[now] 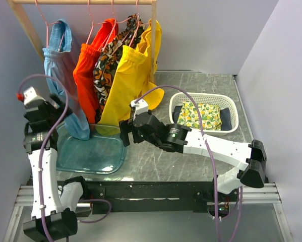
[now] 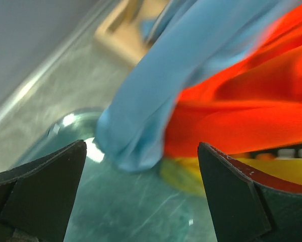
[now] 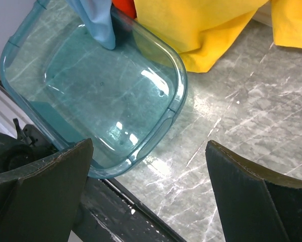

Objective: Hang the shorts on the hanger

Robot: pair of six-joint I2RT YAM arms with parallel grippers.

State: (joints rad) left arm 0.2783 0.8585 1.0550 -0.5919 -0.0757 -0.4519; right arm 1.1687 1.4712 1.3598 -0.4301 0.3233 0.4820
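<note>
You can see the shorts (image 1: 65, 85) hanging on the hanger (image 1: 46, 30) at the left end of the wooden rail (image 1: 80, 2), above the far-left corner of the counter (image 1: 191, 156). They are draped over the hanger, and their lower end reaches down into the teal transparent bin (image 1: 115, 161), which stands at the near-left corner. In the right wrist view this lower end lies just inside the far rim of the bin.

To the right of the shorts, on the same rail, hang the orange-red shorts (image 1: 87, 70), a dark patterned garment (image 1: 108, 65) and the yellow shorts (image 1: 128, 75), pressed close together. The orange-red shorts touch the blue ones.

Your left gripper (image 2: 141, 151) is at the left edge of the counter, just beside the lower part of the shorts. Its fingers are spread wide and hold nothing; in the left wrist view the blue fabric appears in the gap beyond them, and I cannot tell if it touches them.

Your right gripper (image 3: 149, 146) is above the near-middle of the counter, over the right rim of the bin. Its fingers are also spread apart, with nothing between them.

A white basket (image 1: 231, 108) stands near the far-right corner, with a yellow-green patterned cloth (image 1: 201, 116) in it.
</note>
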